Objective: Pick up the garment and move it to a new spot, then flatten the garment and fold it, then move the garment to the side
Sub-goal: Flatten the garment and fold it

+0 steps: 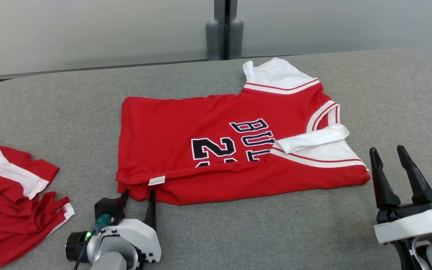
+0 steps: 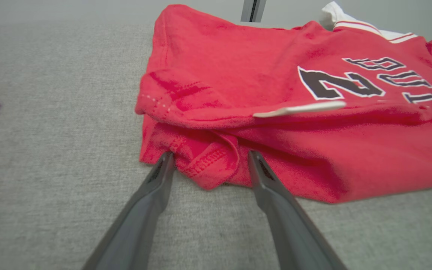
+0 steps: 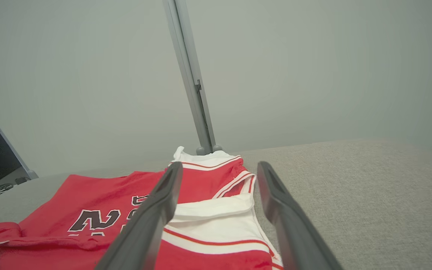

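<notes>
1. At the near left, left gripper [image 1: 139,195] is low on the table [image 1: 238,236], fingers spread, straddling the bunched hem corner [image 2: 201,167] of the garment [image 1: 219,127]; tips touch cloth, nothing pinched yet
2. Near right: right gripper [image 1: 387,150] is parted and empty, just beside the garment's near-right corner, not touching
3. Mid table: garment lies sideways, hem left, collar right, near long edge looks doubled over, white label [image 1: 156,180] exposed, white sleeve [image 1: 313,138] flipped onto the chest
4. Far left: second red garment [image 1: 9,210] is heaped, well apart
5. Far back: grey post [image 1: 223,33]
6. Step, my read: fold stage, left setting up a corner grab
7. Next calls for: close left on all hem layers, bring right onto the matching corner, lift both evenly so the fold stays square
</notes>
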{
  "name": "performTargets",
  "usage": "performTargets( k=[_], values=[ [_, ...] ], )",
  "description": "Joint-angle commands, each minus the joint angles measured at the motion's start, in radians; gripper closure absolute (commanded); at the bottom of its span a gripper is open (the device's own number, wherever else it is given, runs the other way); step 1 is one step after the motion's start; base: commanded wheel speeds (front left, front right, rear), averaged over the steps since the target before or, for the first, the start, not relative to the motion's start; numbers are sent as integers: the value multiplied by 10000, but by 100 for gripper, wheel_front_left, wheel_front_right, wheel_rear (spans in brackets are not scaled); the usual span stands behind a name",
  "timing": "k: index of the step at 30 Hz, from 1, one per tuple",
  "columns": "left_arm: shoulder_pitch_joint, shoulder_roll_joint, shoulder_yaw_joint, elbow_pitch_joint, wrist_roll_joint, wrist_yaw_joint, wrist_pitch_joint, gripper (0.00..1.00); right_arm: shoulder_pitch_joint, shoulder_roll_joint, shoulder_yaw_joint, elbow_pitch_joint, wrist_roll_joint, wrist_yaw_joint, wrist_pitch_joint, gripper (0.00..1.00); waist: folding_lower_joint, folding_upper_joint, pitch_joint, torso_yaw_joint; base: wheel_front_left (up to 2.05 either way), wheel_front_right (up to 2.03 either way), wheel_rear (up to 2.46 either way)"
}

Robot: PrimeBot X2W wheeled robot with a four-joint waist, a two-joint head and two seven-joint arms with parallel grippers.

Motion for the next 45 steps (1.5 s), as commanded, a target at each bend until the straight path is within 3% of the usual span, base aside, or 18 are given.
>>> performTargets(
  k=[1, 8, 14, 23, 33, 35, 37, 38, 39, 40, 41, 42, 43, 45],
  values=[
    [-307, 10, -8, 273, 123, 159, -63, 0, -99, -71, -36, 11, 77, 0, -57, 0, 0, -1, 100, -122, 0, 0, 0],
    [-590, 26, 354, 863, 190, 720, -59, 0, -2, -93, -157, 76, 155, 0, -58, 0, 0, -1, 110, -132, 0, 0, 0],
    [-280, 31, 825, 678, 170, 830, -66, 0, 53, -43, -189, 236, 159, 0, -49, 0, 0, -1, -41, 100, 0, 0, 0],
    [-379, -111, 1134, 942, -574, 167, -68, 0, -168, 344, -940, 1415, 220, 0, 1111, 0, 0, -1, -48, 300, 0, 0, 0],
    [-948, -180, 506, 1470, -1612, -390, 293, 0, -1222, 1249, -2100, 3284, 47, 0, 2637, 0, 0, -1, 326, 404, 0, 0, 0],
    [-1047, -195, 286, 1520, -1763, -341, 365, 12, -1411, 1353, -2217, 3585, 145, 0, 2797, 0, 0, -1, 413, 457, 0, 0, 0],
    [-1178, -206, -139, 1684, -2017, -188, 620, 11, -1717, 1373, -2167, 4136, 8, 0, 2999, 0, 0, -1, 574, 560, 0, 0, 0],
    [-1181, -210, -247, 1732, -2054, -200, 682, 23, -1768, 1407, -2139, 4274, -4, 0, 3053, 0, 0, -1, 591, 577, 0, 0, 0],
    [-1205, -222, -347, 1766, -2095, -205, 737, 51, -1825, 1424, -2094, 4398, -32, 0, 3121, 0, 0, -1, 604, 588, 0, 0, 0],
    [-1238, -235, -439, 1801, -2101, -199, 765, 89, -1881, 1441, -2017, 4513, -45, 0, 3183, 0, 0, -1, 612, 595, 0, 0, 0],
    [-1257, -241, -510, 1836, -2097, -204, 773, 100, -1912, 1461, -1957, 4605, -29, 0, 3201, 51, 0, -1, 610, 598, 0, 0, 0],
    [-1257, -234, -547, 1869, -2122, -218, 773, 100, -1929, 1480, -1906, 4682, 20, 0, 3203, 65, 0, -1, 600, 601, 0, 0, 0],
    [-1284, -211, -566, 1904, -2153, -219, 754, 100, -1957, 1490, -1840, 4747, 73, 0, 3198, 100, 0, -1, 580, 605, 0, 0, 0],
    [-1333, -185, -611, 1924, -2209, -252, 699, 100, -2010, 1459, -1719, 4816, 190, -1, 3103, 100, 0, -1, 520, 612, 0, 0, 0]
  ],
)
